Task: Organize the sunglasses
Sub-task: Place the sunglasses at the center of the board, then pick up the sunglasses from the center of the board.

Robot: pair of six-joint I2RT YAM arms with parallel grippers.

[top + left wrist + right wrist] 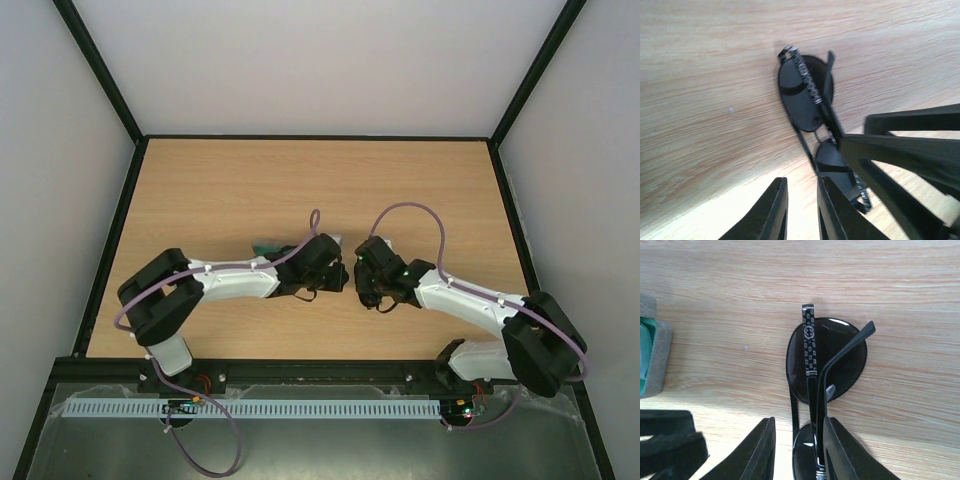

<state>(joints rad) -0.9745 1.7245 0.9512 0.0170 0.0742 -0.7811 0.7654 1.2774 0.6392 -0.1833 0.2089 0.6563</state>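
The sunglasses point(827, 360) lie folded on the wooden table, with dark lenses and a patterned temple arm across the upper lens. My right gripper point(799, 421) stands open astride their middle; the temple arms run close along its right finger and the left finger stands clear. In the left wrist view the sunglasses point(802, 95) lie just right of my left gripper point(802, 181), whose fingers stand a narrow gap apart with only bare table between them. The right gripper's fingers point(900, 150) reach in over the lower lens. From above, both grippers point(338, 272) point(362, 280) meet mid-table and hide the glasses.
A grey case with green lining point(650, 350) sits at the left edge of the right wrist view. In the top view its green lining point(266, 245) peeks out behind the left arm. Black rails point(115, 240) border the table.
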